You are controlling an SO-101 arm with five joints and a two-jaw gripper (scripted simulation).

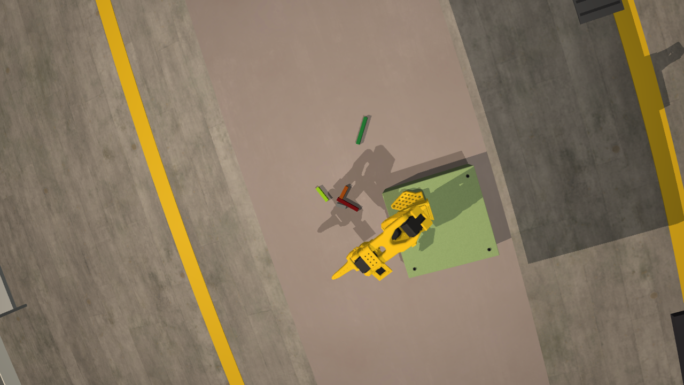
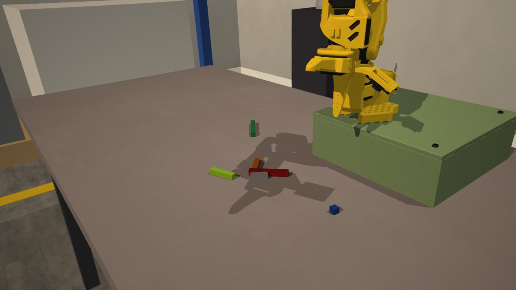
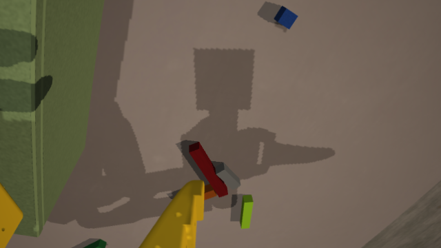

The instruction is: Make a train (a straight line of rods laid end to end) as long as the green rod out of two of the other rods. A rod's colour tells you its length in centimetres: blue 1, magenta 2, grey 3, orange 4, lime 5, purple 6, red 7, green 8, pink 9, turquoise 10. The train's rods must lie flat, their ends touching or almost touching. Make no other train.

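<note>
The green rod (image 1: 361, 129) lies alone on the brown table, away from the others; it also shows in the side view (image 2: 252, 128). The red rod (image 2: 268, 172) lies in a small cluster. The short grey rod (image 2: 259, 176) lies against its side and the orange rod (image 2: 256, 162) meets it at an angle. The lime rod (image 2: 222, 173) lies apart, just left of the cluster. The blue cube (image 2: 334, 209) sits alone nearer the front. In the wrist view I see red (image 3: 208, 169), grey (image 3: 227, 176), orange (image 3: 209, 193), lime (image 3: 247, 211) and blue (image 3: 286, 17). My gripper (image 2: 326, 88) hangs high above the table, open and empty.
The green base box (image 2: 411, 148) carries my arm at the right and stands close to the cluster. The table's left edge (image 2: 54, 180) drops to the floor. The arm's shadow falls over the cluster.
</note>
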